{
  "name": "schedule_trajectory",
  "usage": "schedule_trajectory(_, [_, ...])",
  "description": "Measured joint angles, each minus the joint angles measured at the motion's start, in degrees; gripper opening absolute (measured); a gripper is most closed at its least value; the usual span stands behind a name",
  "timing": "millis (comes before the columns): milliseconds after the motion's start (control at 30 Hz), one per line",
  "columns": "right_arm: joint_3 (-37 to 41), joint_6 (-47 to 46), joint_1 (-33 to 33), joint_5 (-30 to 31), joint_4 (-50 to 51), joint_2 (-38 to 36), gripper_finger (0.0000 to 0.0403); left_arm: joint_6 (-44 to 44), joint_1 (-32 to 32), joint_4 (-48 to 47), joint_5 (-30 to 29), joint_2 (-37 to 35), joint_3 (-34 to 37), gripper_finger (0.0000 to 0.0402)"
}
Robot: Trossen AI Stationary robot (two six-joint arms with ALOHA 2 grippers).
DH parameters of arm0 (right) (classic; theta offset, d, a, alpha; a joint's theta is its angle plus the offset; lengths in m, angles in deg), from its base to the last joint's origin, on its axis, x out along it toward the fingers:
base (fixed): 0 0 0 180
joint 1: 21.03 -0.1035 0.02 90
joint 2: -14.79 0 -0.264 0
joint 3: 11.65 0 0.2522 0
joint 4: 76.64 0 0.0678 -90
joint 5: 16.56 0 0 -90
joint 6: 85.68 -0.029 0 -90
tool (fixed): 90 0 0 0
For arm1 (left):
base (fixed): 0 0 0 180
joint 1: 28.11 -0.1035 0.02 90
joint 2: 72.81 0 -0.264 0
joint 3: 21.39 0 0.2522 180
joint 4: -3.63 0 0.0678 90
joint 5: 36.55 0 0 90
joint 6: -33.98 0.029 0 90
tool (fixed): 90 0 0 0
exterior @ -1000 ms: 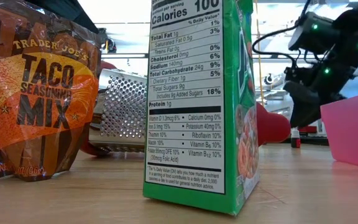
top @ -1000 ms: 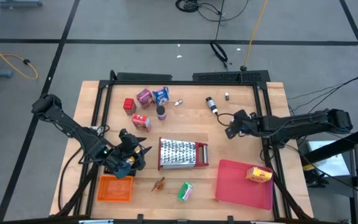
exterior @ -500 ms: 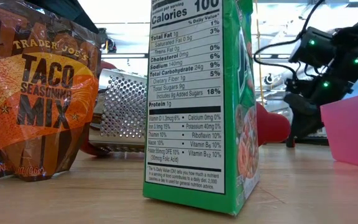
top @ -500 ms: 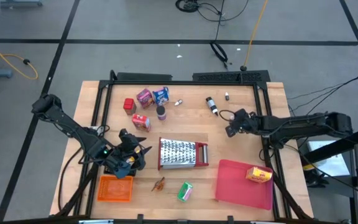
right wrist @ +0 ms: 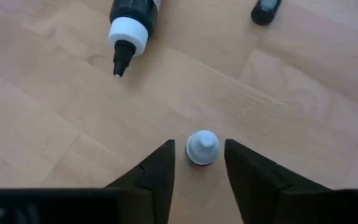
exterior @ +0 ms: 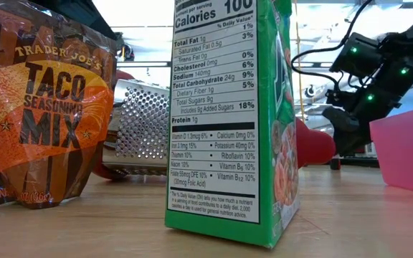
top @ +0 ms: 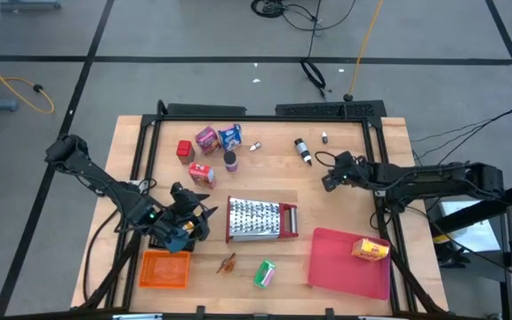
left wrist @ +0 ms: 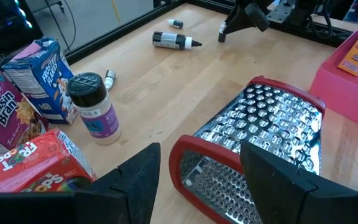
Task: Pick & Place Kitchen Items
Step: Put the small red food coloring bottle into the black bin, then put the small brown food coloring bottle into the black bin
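Right gripper [right wrist: 199, 163] jaws straddle 1 upright bottle [right wrist: 202, 148], grip unclear; left gripper [left wrist: 197, 180] jaws apart.

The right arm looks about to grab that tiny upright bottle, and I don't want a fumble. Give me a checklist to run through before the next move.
1. Tiny bottle sits between the right gripper fingers: ok.
2. Bottle upright: ok.
3. Fingers already touching the bottle: cannot tell.
4. Lying black bottle apart from the fingers: ok.
5. Left gripper open, holding nothing, off by the grater: ok.
6. Red tray has bare room beside the yellow box: ok.
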Motion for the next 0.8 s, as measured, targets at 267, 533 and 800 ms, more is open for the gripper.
schedule_trajectory(267, [-0.05,1.96,-0.02,-1.21,-0.48,0.00,0.0027,0.04,0.00,0.00,0.18,0.00,0.00,0.0225])
schedule_trajectory(533, [-0.07,3.01,-0.02,-1.86,-0.46,0.00,0.0001,0.07,0.00,0.00,0.17,0.00,0.00,0.0225])
schedule_trajectory(800, [-0.07,5.82,0.01,-7.51,-8.71,-0.02,0.0023,0.14,0.00,0.00,0.15,0.00,0.00,0.0225])
